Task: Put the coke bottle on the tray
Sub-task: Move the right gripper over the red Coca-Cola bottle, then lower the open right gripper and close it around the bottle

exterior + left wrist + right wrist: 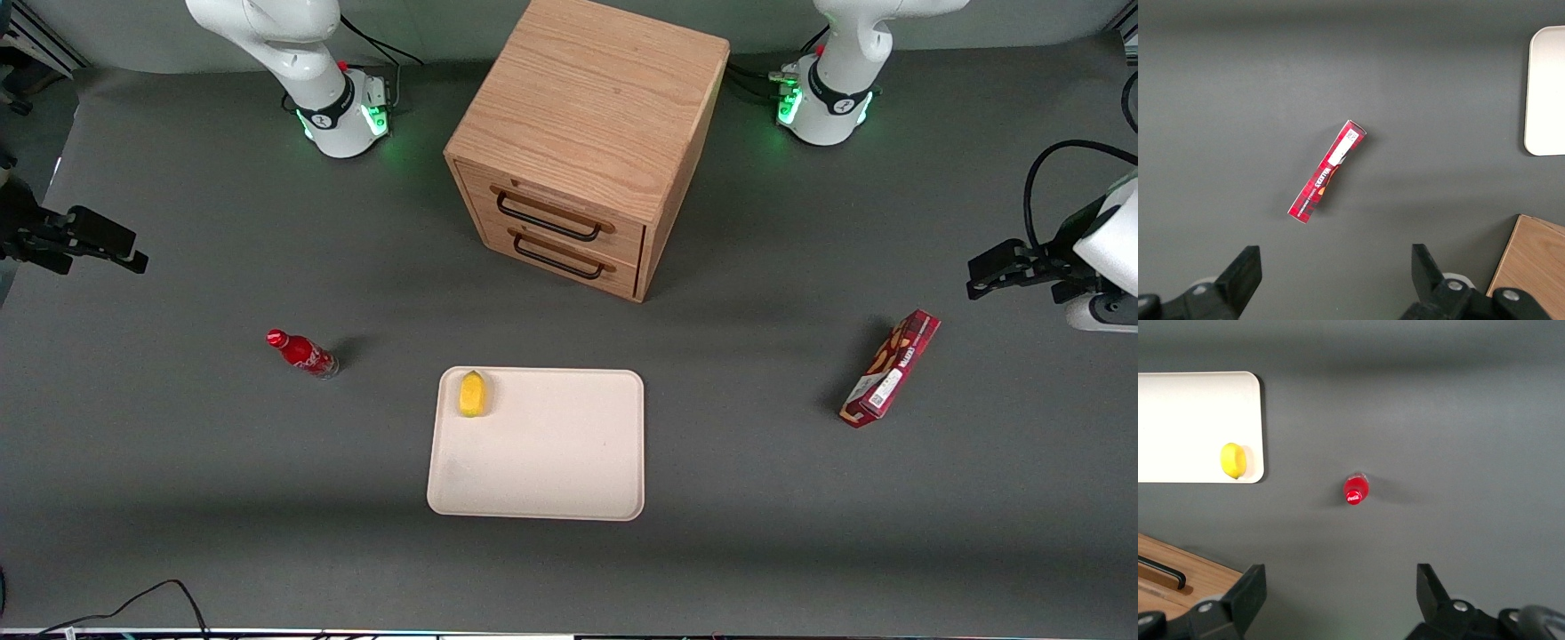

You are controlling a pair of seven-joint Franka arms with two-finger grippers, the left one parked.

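- Coke bottle (1355, 489) upright on bench (178, 444), near tray (535, 462), untouched.
- Pincer (1341, 590) spread open, empty, high above bottle, well apart.

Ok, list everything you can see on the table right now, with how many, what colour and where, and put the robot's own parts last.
coke bottle: one, red, standing on the table beside the tray, toward the working arm's end.
tray: one, cream-beige, nearer the front camera than the cabinet.
lemon: one, yellow, in a tray corner.
drawer cabinet: one, wooden, two black-handled drawers.
snack box: one, red, toward the parked arm's end.
table: one, grey.
end effector: one, black, open, above the table near the bottle, holding nothing.
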